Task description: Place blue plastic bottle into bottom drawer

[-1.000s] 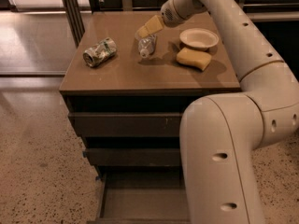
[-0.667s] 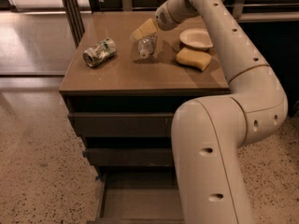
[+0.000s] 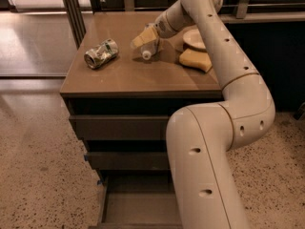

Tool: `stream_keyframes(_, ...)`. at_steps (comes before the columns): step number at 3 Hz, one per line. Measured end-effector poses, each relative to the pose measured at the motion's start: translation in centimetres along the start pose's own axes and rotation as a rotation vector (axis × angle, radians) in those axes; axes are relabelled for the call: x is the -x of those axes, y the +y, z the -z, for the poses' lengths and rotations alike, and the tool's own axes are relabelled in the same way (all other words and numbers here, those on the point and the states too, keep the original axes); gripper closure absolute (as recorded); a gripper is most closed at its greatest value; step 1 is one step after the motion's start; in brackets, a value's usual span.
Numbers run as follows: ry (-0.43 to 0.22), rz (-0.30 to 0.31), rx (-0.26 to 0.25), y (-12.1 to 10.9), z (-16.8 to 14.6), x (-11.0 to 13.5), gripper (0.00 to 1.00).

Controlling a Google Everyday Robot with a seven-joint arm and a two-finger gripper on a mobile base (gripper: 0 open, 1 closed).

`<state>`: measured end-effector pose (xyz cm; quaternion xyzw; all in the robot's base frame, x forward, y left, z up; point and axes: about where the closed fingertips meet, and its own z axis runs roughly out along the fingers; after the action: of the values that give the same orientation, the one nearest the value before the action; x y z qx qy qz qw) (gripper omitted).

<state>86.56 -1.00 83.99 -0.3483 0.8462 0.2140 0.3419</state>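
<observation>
- A speckled floor (image 3: 38, 171) fills the left side, beside a brown cabinet.
- A crushed green-and-white can (image 3: 101, 53) lies on its side on the left part of the cabinet top (image 3: 133, 80), well apart from the other objects.
- Under the top, two upper drawers (image 3: 119, 127) are shut or nearly shut, one above the other.
- The bottom drawer (image 3: 138, 206) is pulled out towards the camera at the foot of the cabinet. The part of its inside that shows is bare, and its right part is hidden behind the arm.
- The gripper (image 3: 143, 38) is low over the back middle of the cabinet top, its pale yellow fingers pointing left and down.
- The gripper is open over the body of the blue plastic bottle (image 3: 150, 50).
- The bottle is tilted, with its white cap at the lower left, close to the wood. Whether the cap touches the top cannot be told.
- A yellow sponge (image 3: 196, 60) lies flat on the top just right of the bottle.
- A pale plate (image 3: 194, 38) stands just behind the sponge, partly hidden by the arm.
- The cream arm (image 3: 224, 142) rises from the lower right foreground, bends at the right edge and reaches back left over the plate to the gripper.
</observation>
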Motion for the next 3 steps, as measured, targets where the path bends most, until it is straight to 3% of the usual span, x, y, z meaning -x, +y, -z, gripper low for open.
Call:
stream_keyframes(1,0.032,-0.016,-0.033,-0.98,-1.26,-0.89,0.00)
stream_keyframes(2,0.036,-0.018,-0.038,-1.12,-1.42,-1.03,0.15)
stream_keyframes(3,0.036,-0.018,-0.038,-1.12,-1.43,-1.03,0.38)
